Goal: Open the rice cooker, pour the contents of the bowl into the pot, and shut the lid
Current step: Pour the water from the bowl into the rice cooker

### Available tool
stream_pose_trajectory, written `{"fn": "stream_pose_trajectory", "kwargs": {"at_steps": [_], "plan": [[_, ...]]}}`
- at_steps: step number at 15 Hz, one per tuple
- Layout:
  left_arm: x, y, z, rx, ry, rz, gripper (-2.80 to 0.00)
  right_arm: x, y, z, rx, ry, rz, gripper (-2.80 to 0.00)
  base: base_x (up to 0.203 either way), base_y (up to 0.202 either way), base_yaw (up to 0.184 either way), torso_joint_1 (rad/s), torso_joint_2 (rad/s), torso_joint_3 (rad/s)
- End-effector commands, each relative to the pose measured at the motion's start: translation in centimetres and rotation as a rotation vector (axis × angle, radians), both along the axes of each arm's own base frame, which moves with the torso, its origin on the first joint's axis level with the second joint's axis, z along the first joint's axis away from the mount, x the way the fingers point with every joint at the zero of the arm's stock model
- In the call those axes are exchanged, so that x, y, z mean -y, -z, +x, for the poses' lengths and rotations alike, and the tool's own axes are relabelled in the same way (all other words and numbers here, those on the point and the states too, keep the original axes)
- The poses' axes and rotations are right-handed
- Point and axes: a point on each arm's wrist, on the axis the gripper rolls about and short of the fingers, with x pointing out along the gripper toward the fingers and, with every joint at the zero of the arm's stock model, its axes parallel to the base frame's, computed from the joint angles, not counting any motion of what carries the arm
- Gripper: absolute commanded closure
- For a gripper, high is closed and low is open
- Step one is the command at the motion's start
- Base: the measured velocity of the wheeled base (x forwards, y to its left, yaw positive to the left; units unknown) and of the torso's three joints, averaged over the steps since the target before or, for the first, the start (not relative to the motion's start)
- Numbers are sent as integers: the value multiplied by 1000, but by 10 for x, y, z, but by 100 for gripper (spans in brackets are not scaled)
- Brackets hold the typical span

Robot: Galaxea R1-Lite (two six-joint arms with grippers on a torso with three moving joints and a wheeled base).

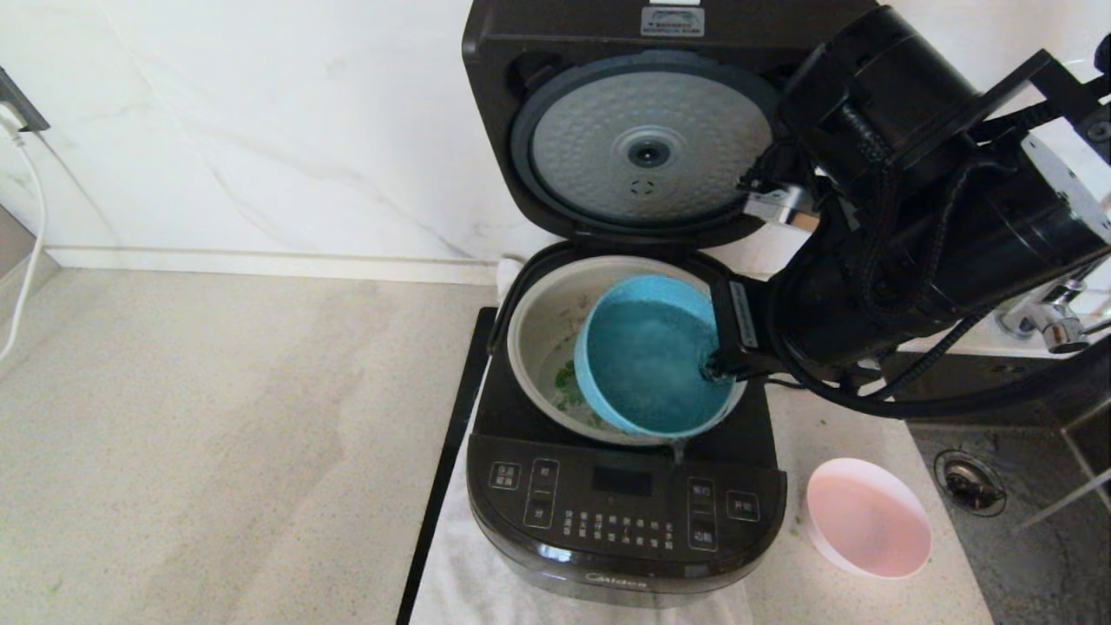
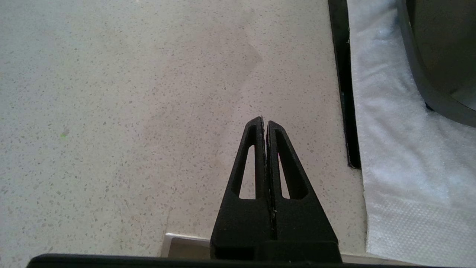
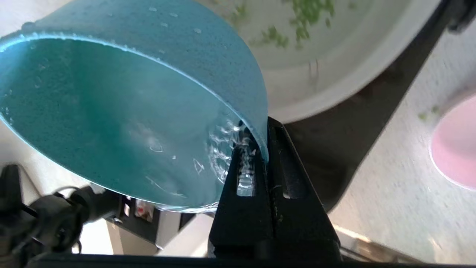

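The right gripper [image 1: 719, 365] is clamping the right rim of the blue bowl [image 1: 647, 356], tilting it over the pot [image 1: 542, 325] inside the rice cooker [image 1: 625, 512]. The lid [image 1: 647, 148] is standing upright at the far side, directly above and behind the gripper. The left gripper [image 2: 265, 124] is resting closed and empty, over the counter [image 2: 111, 111] to the left.

- The left gripper [image 2: 265, 124] hangs over the speckled surface [image 2: 130, 111], its two black fingers pressed together.
- Beside it lies a white cloth [image 2: 394, 156] with a black strip [image 2: 344, 93] along its edge.
- The cooker [image 2: 442, 59] stands on the cloth.
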Motion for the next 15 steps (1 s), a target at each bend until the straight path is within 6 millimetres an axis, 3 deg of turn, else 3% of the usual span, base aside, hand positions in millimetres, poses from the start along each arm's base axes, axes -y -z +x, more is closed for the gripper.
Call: {"fn": "stream_pose_trajectory", "kwargs": {"at_steps": [1,15], "plan": [[0,0,0,3,0,0,0,-2,0,2,10,3,12,0,0,0,0,0,0,0],[0,0,0,3,0,0,0,-15,11,33,79,62,55,0,0,0,0,0,0,0]]}}
